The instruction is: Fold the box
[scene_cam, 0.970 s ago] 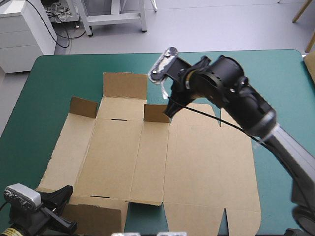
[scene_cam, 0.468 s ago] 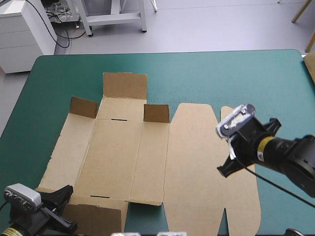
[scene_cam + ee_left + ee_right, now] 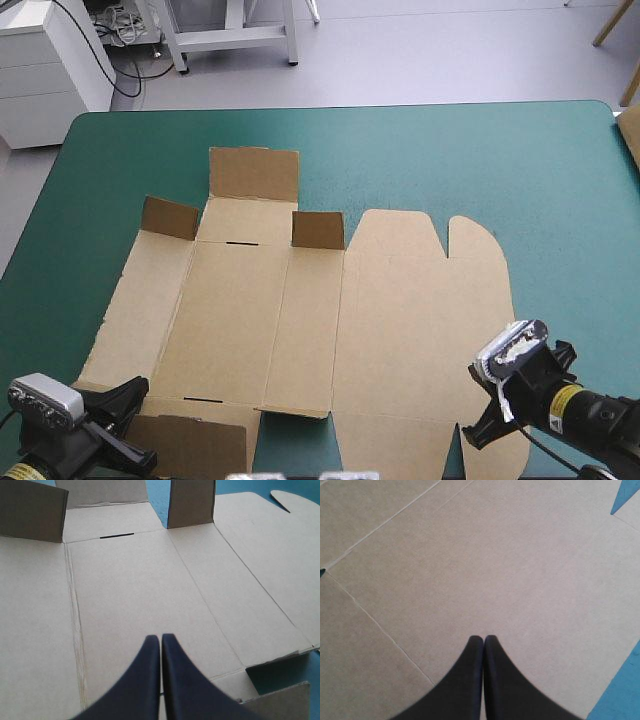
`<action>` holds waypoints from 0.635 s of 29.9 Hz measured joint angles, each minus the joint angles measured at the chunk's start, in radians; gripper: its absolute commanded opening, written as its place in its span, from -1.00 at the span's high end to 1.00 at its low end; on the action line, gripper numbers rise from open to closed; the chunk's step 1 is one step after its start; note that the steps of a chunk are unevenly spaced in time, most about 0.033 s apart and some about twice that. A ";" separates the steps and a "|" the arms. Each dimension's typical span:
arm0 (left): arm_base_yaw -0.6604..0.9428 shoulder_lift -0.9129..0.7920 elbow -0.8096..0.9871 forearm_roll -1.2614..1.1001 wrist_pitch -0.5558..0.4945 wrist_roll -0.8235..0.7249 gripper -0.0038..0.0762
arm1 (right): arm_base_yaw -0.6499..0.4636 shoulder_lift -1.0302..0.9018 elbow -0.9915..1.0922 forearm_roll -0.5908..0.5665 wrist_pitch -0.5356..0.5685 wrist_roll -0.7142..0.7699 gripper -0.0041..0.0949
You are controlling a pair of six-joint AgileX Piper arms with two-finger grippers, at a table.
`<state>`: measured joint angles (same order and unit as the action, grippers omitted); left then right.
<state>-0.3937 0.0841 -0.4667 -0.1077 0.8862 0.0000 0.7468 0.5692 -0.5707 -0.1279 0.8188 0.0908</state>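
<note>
Nearest, at the table's near-left corner: left gripper (image 3: 160, 637), fingers pressed into one point, nothing held, aimed low across the box (image 3: 300, 330). At the near-right corner: right gripper (image 3: 484, 638), likewise pinched tight and empty, poised over the lid panel (image 3: 430, 320) close to its near edge.

Between and beyond them, box spread open on the cover (image 3: 450, 150), left of centre, mostly flat. Near flap (image 3: 190, 445) tilted up beside the left gripper. Farther off, two short tabs (image 3: 318, 230) standing upright, a longer end flap (image 3: 254, 173) raised at the far end, a slot (image 3: 240, 242) cut just before it.

Early in the fold, by the look of it: no wall raised and tucked yet, neither arm engaged. Next move probably calls for parting one gripper's fingers, catching the side panel (image 3: 150, 300) by its free edge and swinging it up along its crease; thin board lying flush, so hard to get under and apt to slide.

Cover teal-green, smooth, bare toward the far edge and the right; past it, pale floor (image 3: 450, 50)
</note>
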 measured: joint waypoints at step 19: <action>0.000 0.000 0.000 -0.051 0.000 0.022 -0.16 | 0.000 -0.313 0.143 0.006 -0.089 0.034 0.95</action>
<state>-0.3937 0.0841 -0.4667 -0.1583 0.8862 0.0224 0.7468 0.2562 -0.4273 -0.1220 0.7296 0.1246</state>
